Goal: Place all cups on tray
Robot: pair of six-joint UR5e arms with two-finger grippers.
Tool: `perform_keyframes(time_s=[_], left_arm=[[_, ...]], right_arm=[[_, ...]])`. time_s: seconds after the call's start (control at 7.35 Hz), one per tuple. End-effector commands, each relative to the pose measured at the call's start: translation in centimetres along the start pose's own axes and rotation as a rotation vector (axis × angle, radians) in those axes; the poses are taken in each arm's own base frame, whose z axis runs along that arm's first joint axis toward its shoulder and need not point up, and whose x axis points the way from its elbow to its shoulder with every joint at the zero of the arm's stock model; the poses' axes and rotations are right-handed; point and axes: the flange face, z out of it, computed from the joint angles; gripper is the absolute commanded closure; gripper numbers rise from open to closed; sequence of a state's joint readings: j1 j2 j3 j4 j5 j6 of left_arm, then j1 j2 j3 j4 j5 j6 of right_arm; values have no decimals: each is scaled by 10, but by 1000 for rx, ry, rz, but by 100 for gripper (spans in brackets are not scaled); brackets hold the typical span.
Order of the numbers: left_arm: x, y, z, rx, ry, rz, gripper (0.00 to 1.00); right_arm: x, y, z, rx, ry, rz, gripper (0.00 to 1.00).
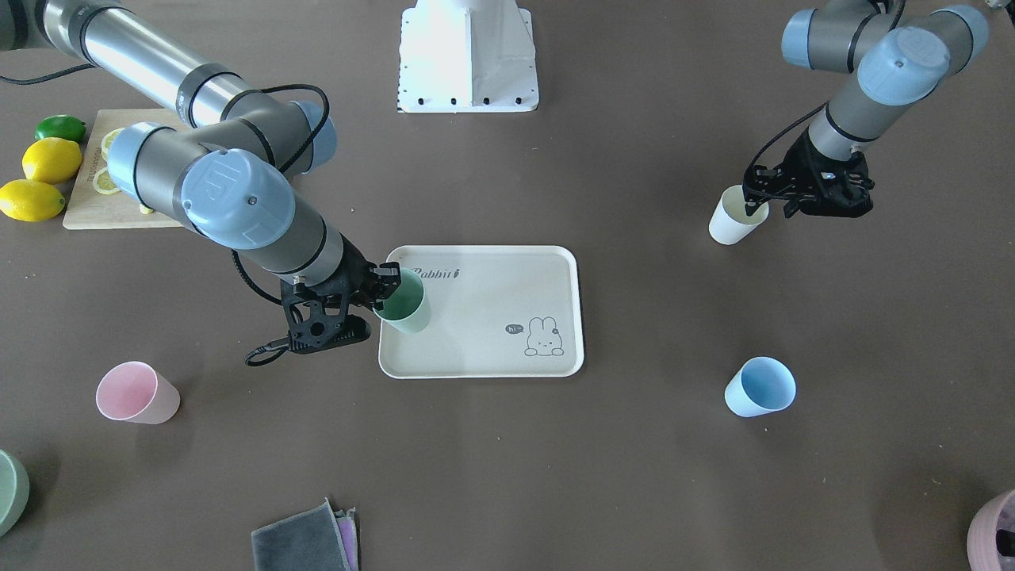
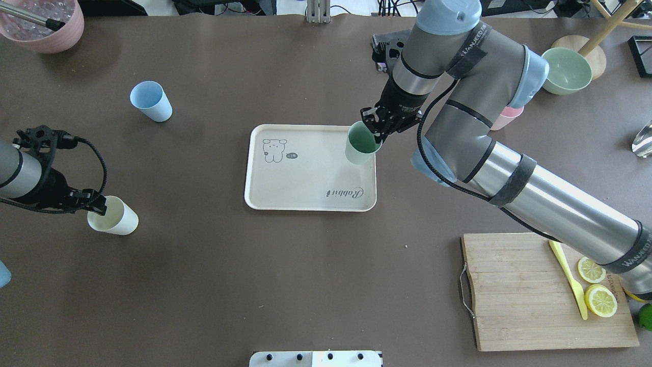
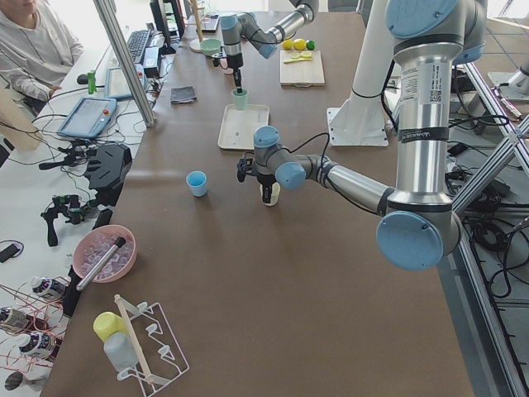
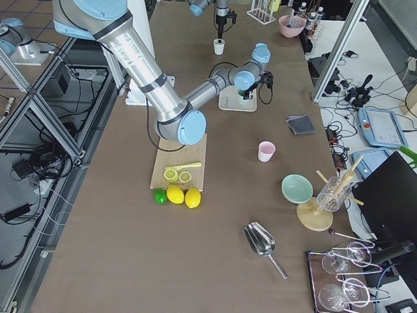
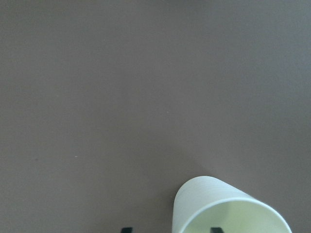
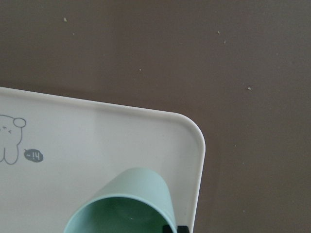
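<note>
Right jaws are pinching mint cup (image 1: 406, 314) at tray (image 1: 484, 361) corner; left jaws, spread, are straddling cream cup (image 1: 728, 228) rim.

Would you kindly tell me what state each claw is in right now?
Left claw: open, straddling the rim of the cream cup.
Right claw: shut on the mint green cup.
</note>
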State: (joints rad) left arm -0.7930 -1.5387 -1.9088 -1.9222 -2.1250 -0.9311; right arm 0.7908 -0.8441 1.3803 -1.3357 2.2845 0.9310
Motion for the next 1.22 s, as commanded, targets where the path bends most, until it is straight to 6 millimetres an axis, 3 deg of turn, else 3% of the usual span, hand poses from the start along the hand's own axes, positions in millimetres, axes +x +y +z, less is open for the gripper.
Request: perform_keyframes(time_s=[0.0, 0.41, 0.68, 0.82, 0.95, 1.09], left_arm=[[18, -2, -3, 4, 29, -11, 100], [126, -49, -42, 68, 142, -60, 100], [209, -104, -49, 68, 135, -106, 100], [220, -110, -43, 62, 135, -112, 100], [238, -121, -44, 65, 143, -109, 100], [251, -130, -41, 61, 145, -142, 100]], right_arm=[[-7, 10, 18, -19, -7, 1, 100], [-11, 21, 11, -20, -22, 15, 100], [-2, 30, 10, -24, -23, 14, 100], [5, 37, 13, -31, -19, 15, 100], [8, 43, 15, -36, -20, 9, 88], [7, 46, 19, -34, -14, 8, 24]])
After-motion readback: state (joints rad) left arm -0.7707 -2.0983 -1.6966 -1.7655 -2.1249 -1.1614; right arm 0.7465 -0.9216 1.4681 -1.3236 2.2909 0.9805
